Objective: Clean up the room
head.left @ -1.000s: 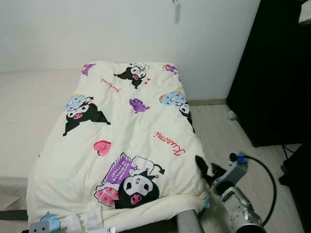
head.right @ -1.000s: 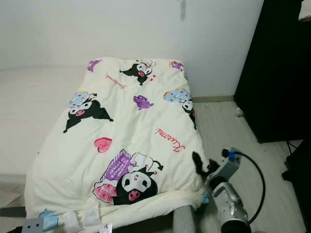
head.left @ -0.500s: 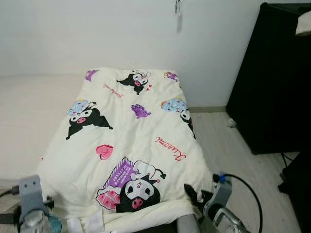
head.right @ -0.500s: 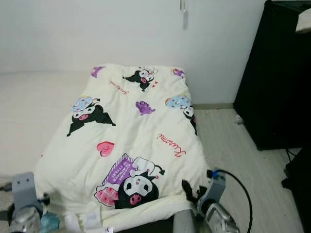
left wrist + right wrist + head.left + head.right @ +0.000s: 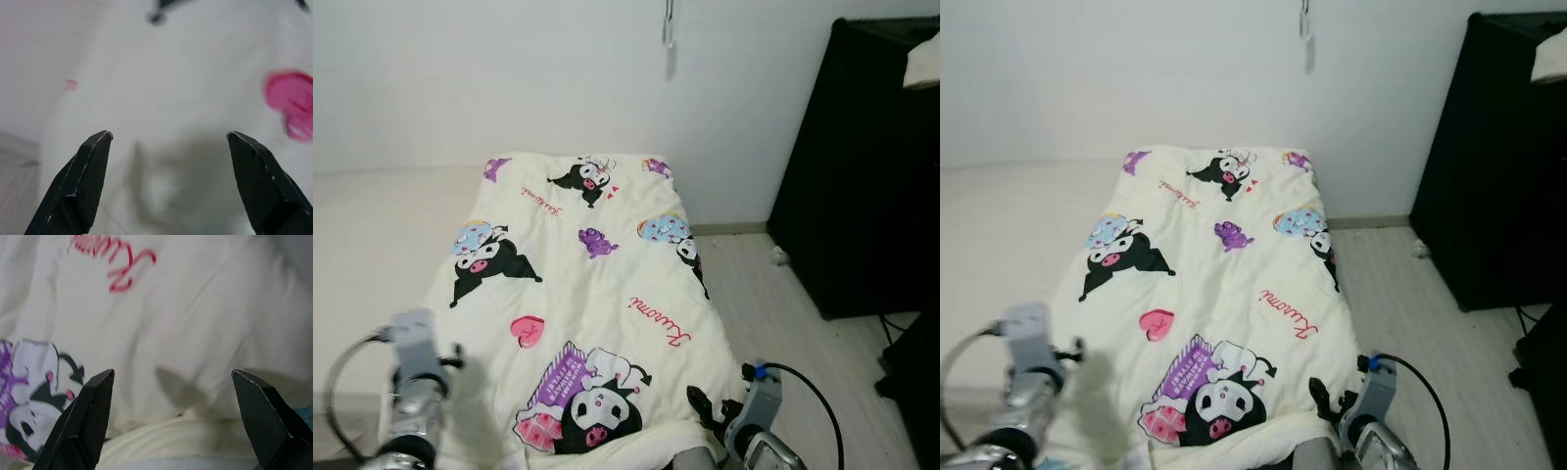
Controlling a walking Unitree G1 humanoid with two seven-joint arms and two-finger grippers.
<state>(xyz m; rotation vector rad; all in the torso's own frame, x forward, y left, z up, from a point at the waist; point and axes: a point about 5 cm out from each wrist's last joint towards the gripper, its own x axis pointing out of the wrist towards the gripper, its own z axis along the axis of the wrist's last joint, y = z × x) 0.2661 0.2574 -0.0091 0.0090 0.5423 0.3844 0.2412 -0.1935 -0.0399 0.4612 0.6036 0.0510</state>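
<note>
Left eye view shows our left gripper (image 5: 450, 357) wide open over the left edge of the quilt (image 5: 587, 294). Our quilt lies flat on the bed (image 5: 362, 225), so spreading looks mostly done. Our right gripper (image 5: 705, 409) is wide open too, empty, by the quilt's near right corner, maybe still needing smoothing.
</note>
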